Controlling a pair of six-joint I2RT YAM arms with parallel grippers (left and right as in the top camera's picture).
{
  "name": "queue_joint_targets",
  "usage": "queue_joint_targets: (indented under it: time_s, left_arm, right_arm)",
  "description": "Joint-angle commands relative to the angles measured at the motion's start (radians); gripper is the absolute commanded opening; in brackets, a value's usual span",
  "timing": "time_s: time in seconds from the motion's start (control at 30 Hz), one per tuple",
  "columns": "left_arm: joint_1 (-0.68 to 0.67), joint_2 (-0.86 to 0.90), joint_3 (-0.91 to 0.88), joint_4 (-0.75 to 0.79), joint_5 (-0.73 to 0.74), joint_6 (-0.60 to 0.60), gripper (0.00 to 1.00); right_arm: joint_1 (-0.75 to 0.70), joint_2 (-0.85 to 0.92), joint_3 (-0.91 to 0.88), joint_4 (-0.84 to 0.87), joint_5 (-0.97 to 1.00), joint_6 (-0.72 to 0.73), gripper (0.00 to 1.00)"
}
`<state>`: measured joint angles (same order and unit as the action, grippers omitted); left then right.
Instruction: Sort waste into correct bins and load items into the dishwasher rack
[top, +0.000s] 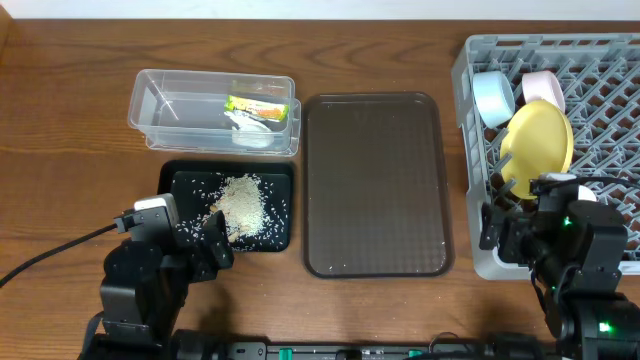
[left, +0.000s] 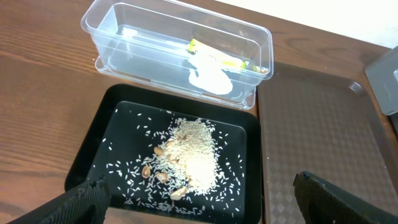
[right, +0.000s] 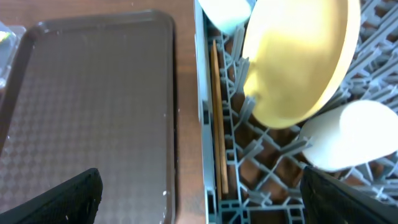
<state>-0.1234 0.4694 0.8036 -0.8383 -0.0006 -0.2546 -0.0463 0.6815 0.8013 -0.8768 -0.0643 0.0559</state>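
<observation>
The grey dishwasher rack (top: 610, 110) at the right holds the yellow plate (top: 541, 140), a light-blue bowl (top: 492, 97), a pale bowl (top: 543, 85), a white cup (right: 348, 134) and the chopsticks (right: 217, 118) along its left wall. The clear tub (top: 160, 105) holds the green snack wrapper (top: 255, 106) and a crumpled white piece. The black tray (top: 178, 180) holds the rice (top: 240, 205). My left gripper (left: 199, 205) is open and empty over the black tray's near edge. My right gripper (right: 199, 199) is open and empty over the rack's left wall.
A large dark-brown serving tray (top: 375, 185) lies between the bins and the rack, with a few stray grains at its near edge. Some brown nuts (left: 163, 177) lie among the rice. A black cable (top: 50, 255) runs left from the left arm.
</observation>
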Motion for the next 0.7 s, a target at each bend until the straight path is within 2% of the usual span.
queue_joint_targets:
  time_s: [0.0, 0.37, 0.5, 0.67]
  left_arm:
    - [0.005, -0.001, -0.008, 0.003, -0.011, -0.005, 0.96]
    - [0.005, -0.001, -0.008, 0.002, -0.011, -0.005, 0.96]
    - [0.005, -0.001, -0.008, 0.002, -0.011, -0.005, 0.96]
    - [0.005, -0.001, -0.008, 0.002, -0.011, -0.005, 0.96]
  right_arm:
    - [0.008, -0.001, -0.012, -0.017, -0.004, 0.002, 0.99]
    - [0.015, -0.023, -0.014, -0.043, 0.0, 0.002, 0.99]
    - [0.042, -0.114, -0.072, 0.096, 0.024, -0.01, 0.99]
    - [0.088, -0.344, -0.292, 0.357, 0.031, -0.012, 0.99]
